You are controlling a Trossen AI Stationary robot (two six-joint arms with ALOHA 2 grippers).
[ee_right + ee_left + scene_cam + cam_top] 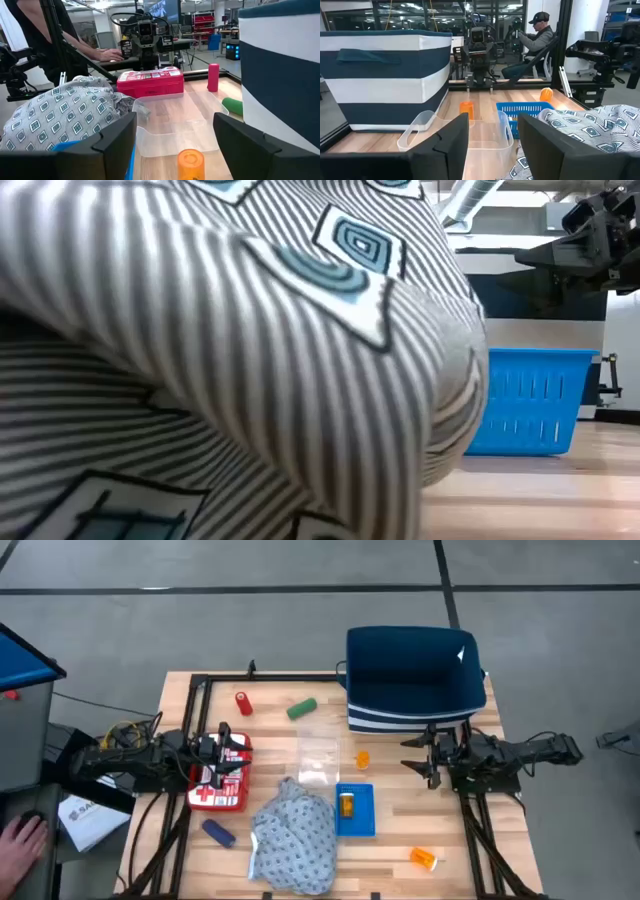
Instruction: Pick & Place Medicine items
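Orange bottle [362, 758] upright on the wooden worktop [400, 830], cap up, long axis vertical. Stands straight ahead of the right hand [412, 756], near it but apart, between that hand and the clear tray [318, 762]. Shows in the right wrist view centred low in the gap between the two spread fingers [117, 135]. Calls, most likely, for a plain advance forward and well down, with no turn of the wrist. Risks a tip-over if nudged by one finger before the other.

Right hand released and empty, level with the front of the striped bin [415, 680]. Left hand [228, 753] likewise released and empty, hovering over the red-and-white case [215, 790], with the clear tray between it and that bottle. Clearly the farther of the two, so a job for the right arm.

Second orange bottle [346, 804] already lying in the blue tray [360, 825]. Third one [424, 858] on its side near the worktop's front right corner. Red tube [243, 703] and green tube [301, 709] at the back, blue tube [218, 832] beside the cloth [295, 835], all nearer the left arm.
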